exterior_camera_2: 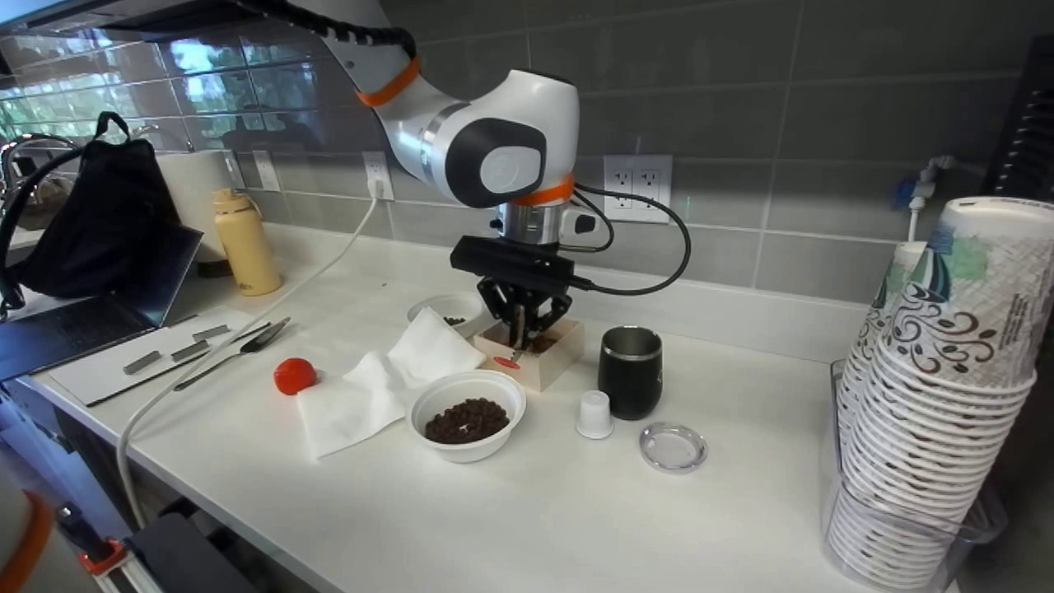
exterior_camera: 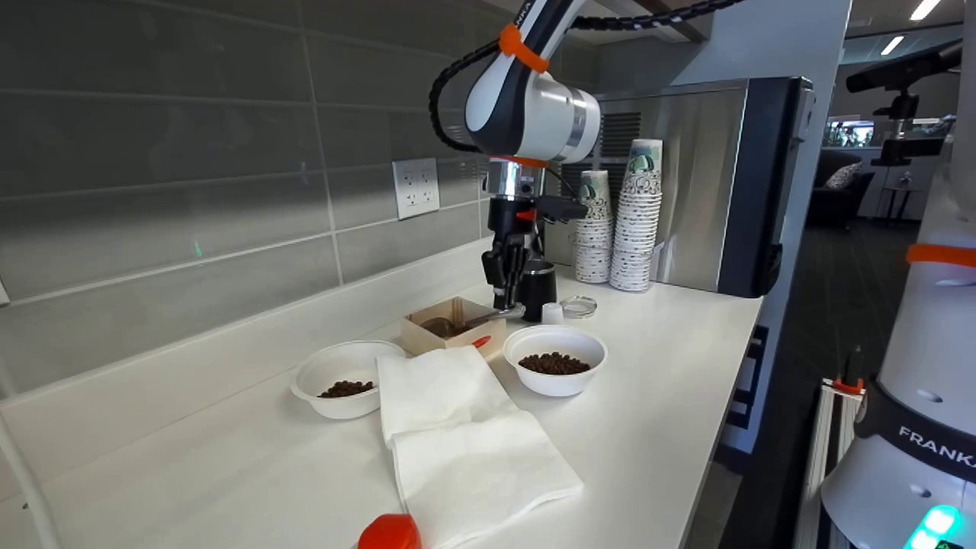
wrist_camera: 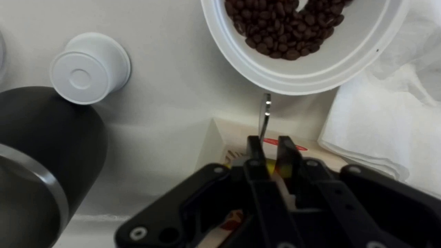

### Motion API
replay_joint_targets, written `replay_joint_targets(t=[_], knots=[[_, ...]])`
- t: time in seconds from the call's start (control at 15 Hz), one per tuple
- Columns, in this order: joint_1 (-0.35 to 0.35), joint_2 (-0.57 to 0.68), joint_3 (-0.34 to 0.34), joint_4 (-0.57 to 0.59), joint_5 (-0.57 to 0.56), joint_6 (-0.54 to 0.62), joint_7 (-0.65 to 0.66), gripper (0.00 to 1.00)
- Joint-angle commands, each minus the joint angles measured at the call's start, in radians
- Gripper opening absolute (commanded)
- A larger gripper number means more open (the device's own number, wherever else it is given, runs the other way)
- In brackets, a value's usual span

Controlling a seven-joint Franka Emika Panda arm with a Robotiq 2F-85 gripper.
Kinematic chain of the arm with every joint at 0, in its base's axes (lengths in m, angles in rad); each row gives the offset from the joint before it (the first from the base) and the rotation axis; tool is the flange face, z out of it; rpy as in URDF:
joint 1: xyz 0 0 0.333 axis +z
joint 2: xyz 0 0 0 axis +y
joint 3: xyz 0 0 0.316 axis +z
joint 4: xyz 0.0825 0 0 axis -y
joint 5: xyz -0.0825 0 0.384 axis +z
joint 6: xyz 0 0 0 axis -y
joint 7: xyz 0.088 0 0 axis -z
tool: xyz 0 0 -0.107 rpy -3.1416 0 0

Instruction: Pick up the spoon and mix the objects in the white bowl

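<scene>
The spoon (exterior_camera: 492, 316) leans in a small wooden box (exterior_camera: 488, 341), its handle end jutting over the box's edge. My gripper (exterior_camera_2: 520, 336) points down at the box, around the handle. In the wrist view a slim gap shows between the fingertips of my gripper (wrist_camera: 270, 141). The spoon's handle (wrist_camera: 264, 117) runs along one finger and stands apart from the opposite one. Beside the box is the white bowl (exterior_camera_2: 467, 452), its rim (wrist_camera: 358, 48) close to the handle's end. The objects, small dark brown pieces (wrist_camera: 286, 34), are heaped inside it.
A second white bowl (exterior_camera: 309, 385) with a few dark pieces sits past the white napkins (exterior_camera: 488, 465). Close to the box stand a black cup (exterior_camera_2: 630, 375), a white pod (exterior_camera_2: 594, 414) and a clear lid (exterior_camera_2: 673, 447). Stacked paper cups (exterior_camera: 637, 229) rise by a steel machine.
</scene>
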Motion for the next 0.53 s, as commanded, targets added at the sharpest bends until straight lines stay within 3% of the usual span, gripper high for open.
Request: replay_joint_targets(t=[0.0, 0.33, 0.47], knots=[[-0.033, 0.018, 0.019, 0.008, 0.046, 0.036, -0.05, 0.5], [-0.039, -0.041, 0.028, -0.034, 0.038, 0.072, -0.056, 0.9], [-0.03, -0.082, 0.034, -0.073, 0.028, 0.089, -0.041, 0.99]])
